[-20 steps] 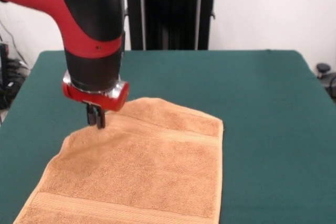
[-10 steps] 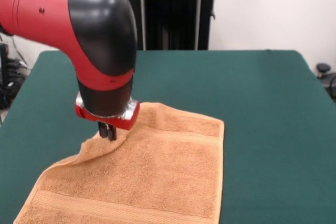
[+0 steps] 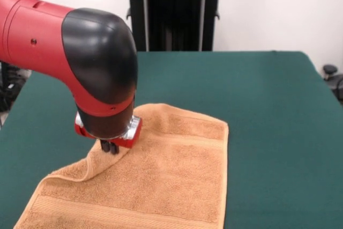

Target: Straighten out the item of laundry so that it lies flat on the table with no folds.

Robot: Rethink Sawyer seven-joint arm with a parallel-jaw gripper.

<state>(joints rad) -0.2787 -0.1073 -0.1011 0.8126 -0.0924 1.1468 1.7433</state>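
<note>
Currently, the gripper (image 3: 109,146) is clenched on the towel (image 3: 161,181), its dark fingertips pressed together around a pinch of cloth at the towel's left edge. At the grasp point the cloth rises off the bench (image 3: 268,105) in a small peak, and a curled ridge runs from that peak down to the left. The towel occupies the near left part of the bench; its near end runs out of view at the bottom edge. The right edge and far right corner lie flat. A woven band crosses the far end, another the near end. The red and black arm (image 3: 80,63) descends from the upper left
</note>
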